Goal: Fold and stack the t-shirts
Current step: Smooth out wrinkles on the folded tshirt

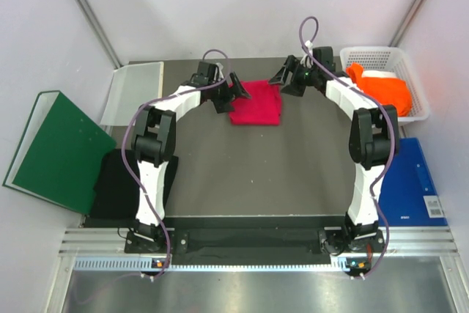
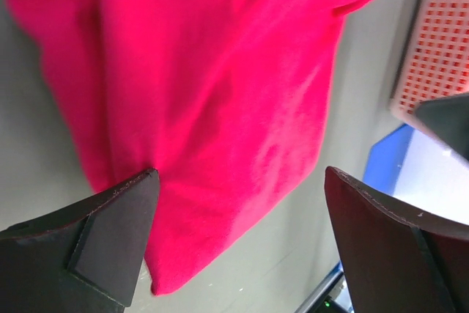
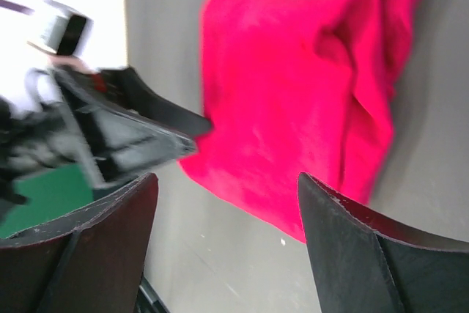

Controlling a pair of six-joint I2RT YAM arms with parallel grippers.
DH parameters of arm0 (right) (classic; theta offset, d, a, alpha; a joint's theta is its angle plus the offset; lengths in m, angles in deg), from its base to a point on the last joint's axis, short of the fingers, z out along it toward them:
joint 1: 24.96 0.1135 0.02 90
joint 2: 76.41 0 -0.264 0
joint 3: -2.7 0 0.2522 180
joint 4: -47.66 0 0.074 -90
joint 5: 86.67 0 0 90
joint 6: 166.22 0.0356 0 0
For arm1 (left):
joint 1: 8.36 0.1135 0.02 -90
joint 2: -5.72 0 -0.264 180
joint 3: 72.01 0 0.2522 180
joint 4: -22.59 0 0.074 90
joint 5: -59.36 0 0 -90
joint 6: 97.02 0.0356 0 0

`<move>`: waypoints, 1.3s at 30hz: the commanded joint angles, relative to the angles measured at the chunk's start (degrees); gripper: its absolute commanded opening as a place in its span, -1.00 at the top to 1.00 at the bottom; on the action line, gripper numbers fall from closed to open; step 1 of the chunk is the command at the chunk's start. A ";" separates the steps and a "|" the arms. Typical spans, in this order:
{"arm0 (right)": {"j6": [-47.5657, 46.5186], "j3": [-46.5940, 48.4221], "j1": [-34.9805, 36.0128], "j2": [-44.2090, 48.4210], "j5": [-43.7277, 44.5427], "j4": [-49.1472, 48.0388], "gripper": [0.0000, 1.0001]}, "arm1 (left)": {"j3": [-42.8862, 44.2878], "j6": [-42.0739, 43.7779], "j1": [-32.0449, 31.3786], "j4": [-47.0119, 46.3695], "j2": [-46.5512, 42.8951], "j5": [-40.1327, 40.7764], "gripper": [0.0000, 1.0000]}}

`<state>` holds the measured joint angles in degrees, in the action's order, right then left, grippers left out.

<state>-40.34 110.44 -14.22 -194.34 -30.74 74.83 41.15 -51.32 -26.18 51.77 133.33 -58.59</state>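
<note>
Grey counter (image 1: 242, 174) fills the middle of the top view. Dark green binder (image 1: 55, 148) lies off its left edge, blue board (image 1: 407, 181) at its right edge. White mesh basket (image 1: 370, 52) sits at the far right corner. Black t-shirt (image 1: 110, 185) lies flat at the left edge of the counter, just beside the binder and partly behind the left arm. Orange t-shirt (image 1: 385, 91) is bunched in the basket. Crimson-pink t-shirt (image 1: 256, 102) is folded to a rough rectangle at the far centre of the counter, between the two grippers. Left gripper (image 2: 242, 181) has its jaws spread wide with nothing held; one fingertip (image 2: 135, 188) is at the shirt's edge. Right gripper (image 3: 227, 181) is also spread apart and empty, just beside the shirt's right edge.
</note>
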 commanded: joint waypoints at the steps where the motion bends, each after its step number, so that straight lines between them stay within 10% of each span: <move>1: 0.60 3.94 0.42 1.12 -2.15 -0.66 -0.52 | -1.57 1.58 0.60 -1.36 -6.50 2.81 -0.98; 39: 2.44 6.04 5.69 -11.27 -1.88 -2.60 -0.51 | -1.31 1.67 -1.33 -0.92 -1.75 5.27 -0.97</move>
<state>-37.41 114.50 -8.62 -206.06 -32.77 73.04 38.94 -49.22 -26.40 53.04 132.15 -52.31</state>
